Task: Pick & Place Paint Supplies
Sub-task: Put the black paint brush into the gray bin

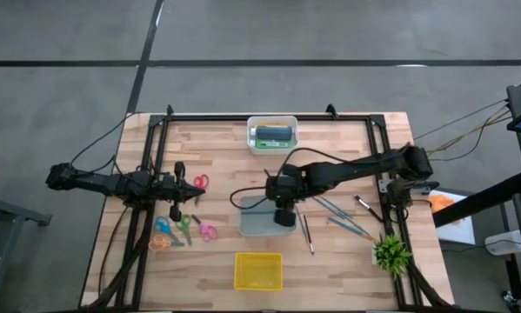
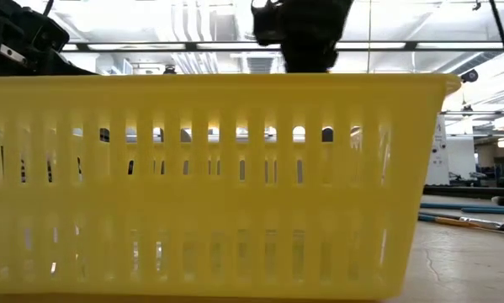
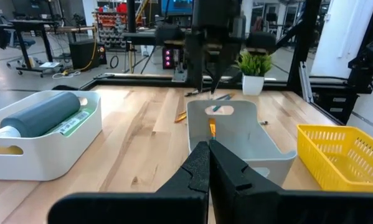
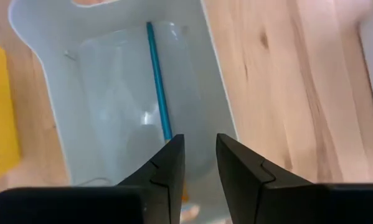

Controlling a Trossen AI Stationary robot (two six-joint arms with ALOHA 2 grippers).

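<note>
While the right gripper [image 4: 195,158] hangs directly over the grey bin [image 4: 55,143], its fingers stand a little apart with nothing pinched between them. Just beneath and ahead of those fingertips, a blue-handled brush [image 4: 159,87] lies flat along the bin's floor, wholly inside its walls. Judging by this, the step in hand is dropping brushes into the bin, and this one looks delivered. To do it well, the gripper should lift straight up so its fingers clear the rim without nudging the bin. Farther off to the gripper's right, more loose brushes [image 1: 343,217] lie scattered on the wooden table [image 1: 217,156], near a small green plant [image 1: 390,253]; any of them would suit the next pick. Beyond the bin, the left gripper [image 1: 175,215] waits with its fingers pressed together, holding nothing, beside some scissors [image 1: 183,228].
</note>
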